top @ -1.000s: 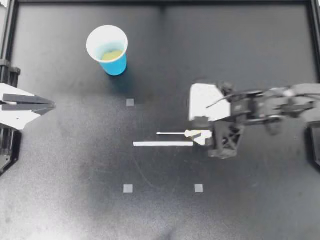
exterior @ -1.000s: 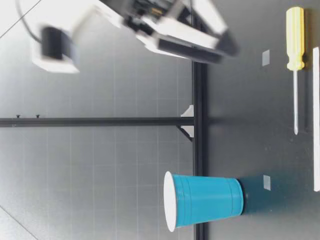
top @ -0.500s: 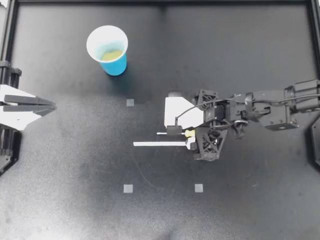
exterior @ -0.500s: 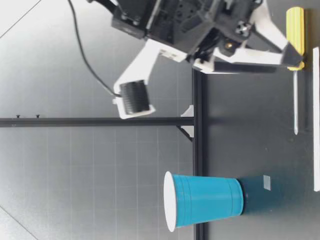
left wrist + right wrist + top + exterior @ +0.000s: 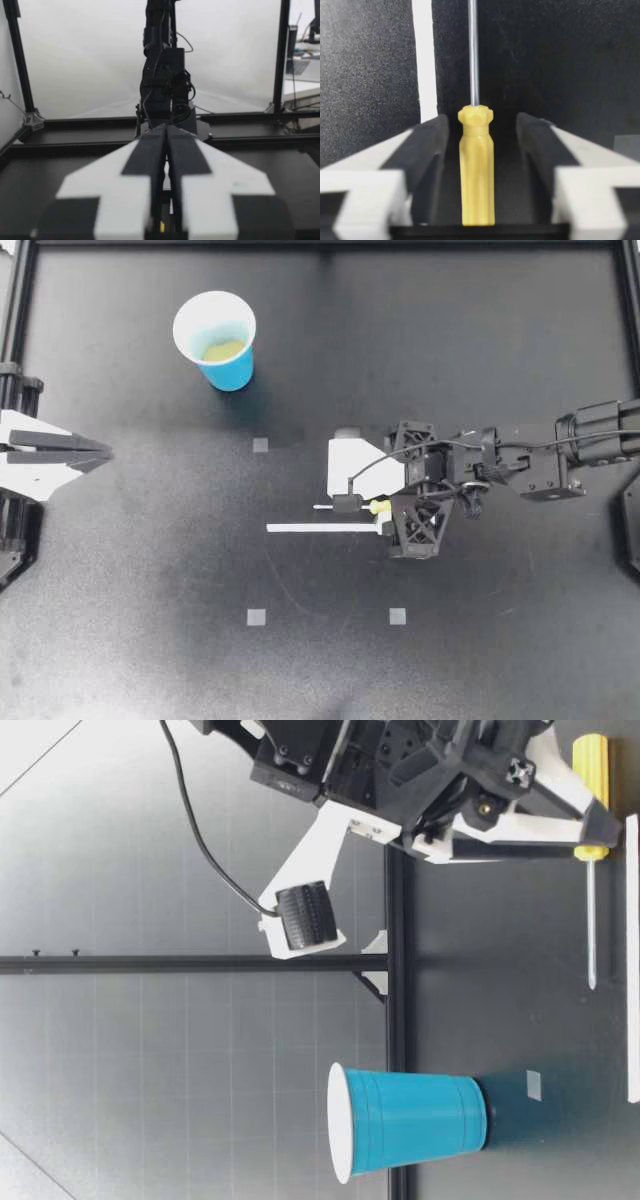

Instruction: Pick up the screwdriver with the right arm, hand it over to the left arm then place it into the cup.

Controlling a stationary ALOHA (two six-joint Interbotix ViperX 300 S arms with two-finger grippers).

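The screwdriver (image 5: pixel 345 507) lies flat on the black table, its yellow handle (image 5: pixel 476 165) toward my right arm and its thin steel shaft pointing left. My right gripper (image 5: pixel 379 508) is down over the handle, open. In the right wrist view the handle (image 5: pixel 476 165) lies between the two black fingers (image 5: pixel 426 150) with a gap on each side. The low view shows the handle (image 5: pixel 590 780) under that gripper. The blue cup (image 5: pixel 216 340) stands upright at the back left, also seen in the low view (image 5: pixel 410 1120). My left gripper (image 5: pixel 85 453) rests shut at the left edge, holding nothing.
A white strip (image 5: pixel 325 528) lies just in front of the screwdriver, parallel to it. Small grey tape squares (image 5: pixel 260 445) (image 5: pixel 256 617) (image 5: pixel 397 616) mark the table. A black frame rail (image 5: pixel 320 245) borders the table.
My right gripper came in leftward and down over the screwdriver's handle, and its fingers have drawn closer together around it. The screwdriver, cup and left arm have not moved.
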